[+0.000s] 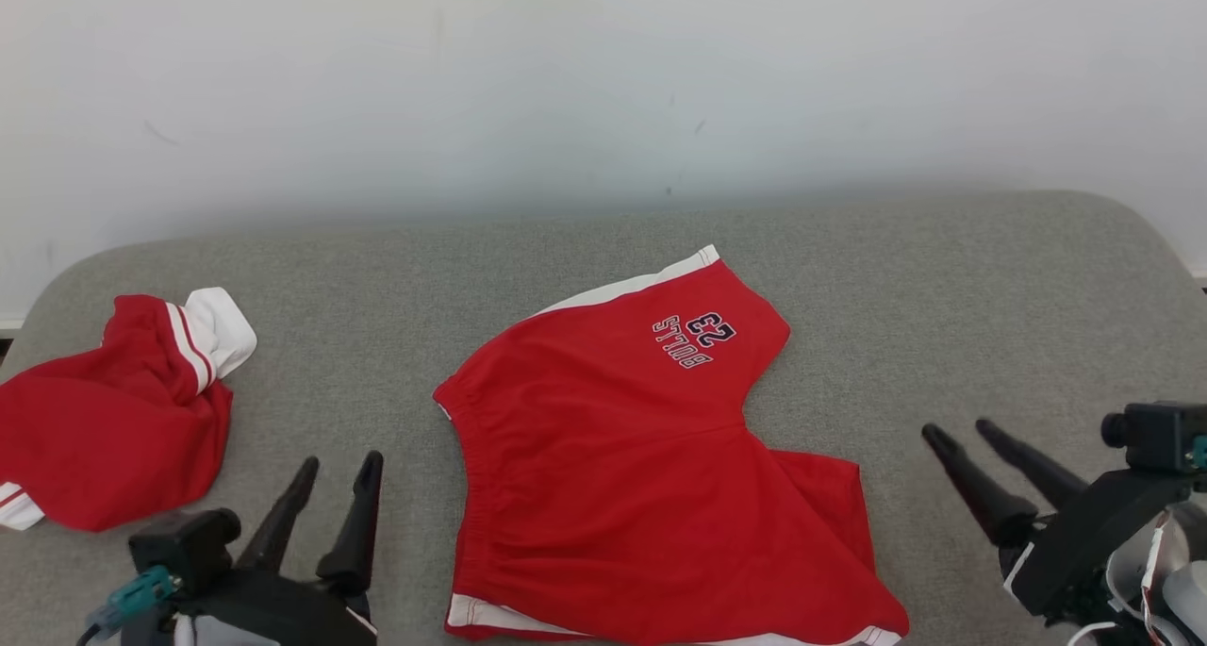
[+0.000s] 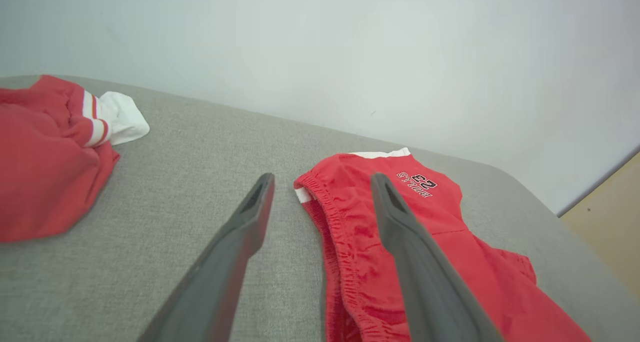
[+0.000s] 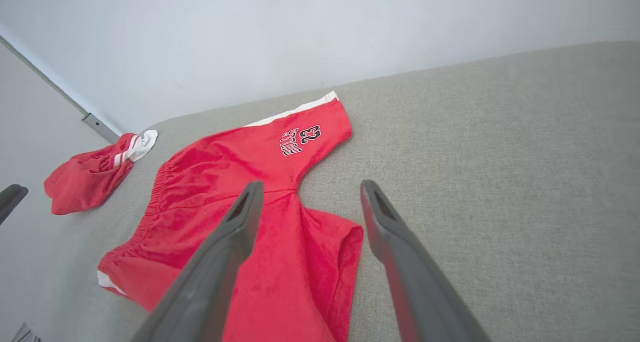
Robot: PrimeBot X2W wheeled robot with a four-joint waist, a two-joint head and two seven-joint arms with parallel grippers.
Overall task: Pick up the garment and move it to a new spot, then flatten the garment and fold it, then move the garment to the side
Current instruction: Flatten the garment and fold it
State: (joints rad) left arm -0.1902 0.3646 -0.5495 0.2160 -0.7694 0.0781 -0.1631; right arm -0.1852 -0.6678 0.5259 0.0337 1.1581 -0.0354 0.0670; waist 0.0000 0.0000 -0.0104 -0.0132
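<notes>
L fingers (image 1: 360, 509): spread wide, nothing between them. R fingers (image 1: 967, 481): same, apart and empty. Both sets sit at the near edge of the bench (image 1: 943, 278), tips aimed away from the robot. The L set is canted slightly right, the R set left.

Task item: red shorts (image 1: 603, 457), lying on the bench between the two sets, approx. centre, not held. The waistband (image 1: 467, 495) faces the L side and runs near-to-far; the legs extend to the R. Far leg, w/ "BULLS 23" print (image 1: 693, 339), lies smooth. The near leg (image 1: 820, 505) looks doubled over itself, hem rucked.

Key relation: the shorts lie inboard of both arms. L fingers are just beside the waistband; in the left wrist view one finger overlaps it, contact not determinable. R fingers stand near the rucked hem, w/ a strip of bare bench between.

Judgement: placement appears done, flattening incomplete, no fold made. Next move prob. needs the R arm on the near leg and the L arm anchoring the waistband.

Second red garment (image 1: 104, 420), crumpled, lies outboard of the L fingers — keep clear.
</notes>
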